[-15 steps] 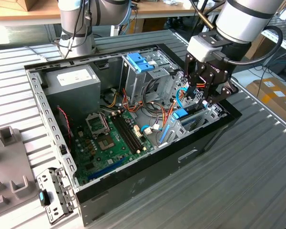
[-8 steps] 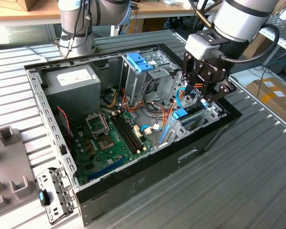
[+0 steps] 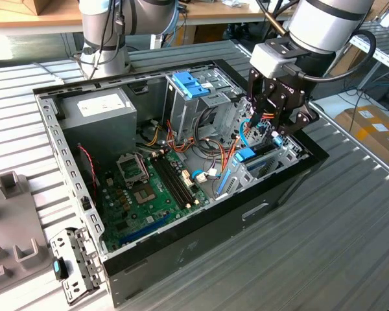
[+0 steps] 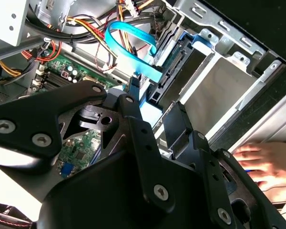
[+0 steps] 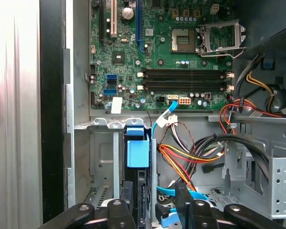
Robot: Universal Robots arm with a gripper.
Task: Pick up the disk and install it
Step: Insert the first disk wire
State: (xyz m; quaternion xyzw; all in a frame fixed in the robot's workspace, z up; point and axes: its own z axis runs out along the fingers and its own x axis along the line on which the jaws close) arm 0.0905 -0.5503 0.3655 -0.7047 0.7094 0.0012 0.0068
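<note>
Hanging above the disk (blue-framed) is the gripper.

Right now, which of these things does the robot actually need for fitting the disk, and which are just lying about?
For the job:
the disk in its light-blue frame, sitting in the case's bay; the gripper close above it.

Just lying about:
the green circuit board, the grey power box, the coloured cables, the darker-blue latch, a person's hand.

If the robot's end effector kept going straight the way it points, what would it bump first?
Most likely the disk, standing on edge in the drive bay just ahead of the end effector, though depth is unclear.
</note>
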